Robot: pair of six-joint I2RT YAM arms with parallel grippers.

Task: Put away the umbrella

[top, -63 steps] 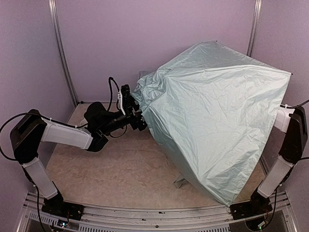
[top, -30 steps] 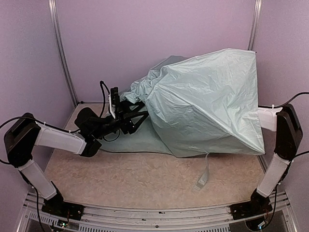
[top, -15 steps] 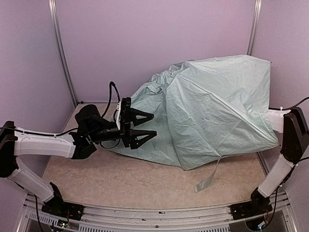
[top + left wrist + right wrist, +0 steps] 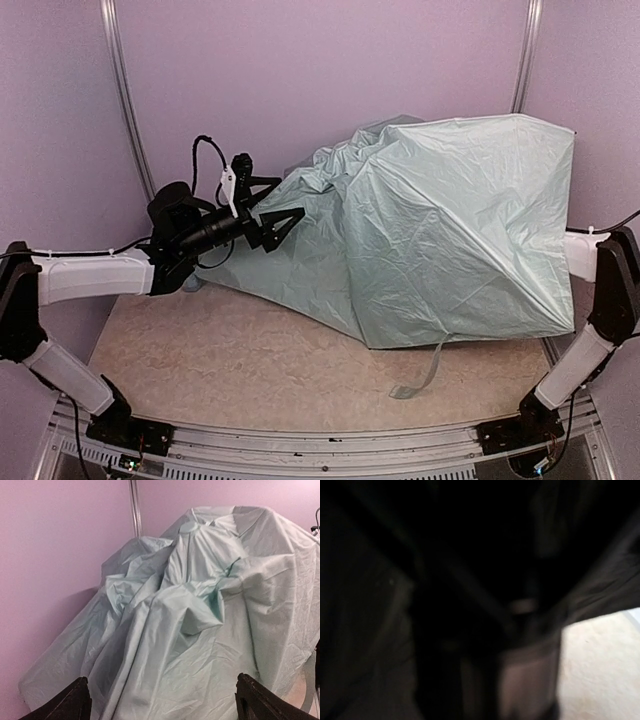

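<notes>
While its crinkled pale mint-green fabric sags in soft folds, the half-collapsed folding umbrella point(image 4: 450, 230) hangs in the air above the right and back part of the beige marbled bench point(image 4: 250, 350). One thin pale strap point(image 4: 425, 365) trails from its lower edge. The black left end effector point(image 4: 290, 198) stands wide, just beside the crumpled left side, holding nothing. The right end effector is hidden under the canopy, pinched narrow; what it holds I cannot tell.
</notes>
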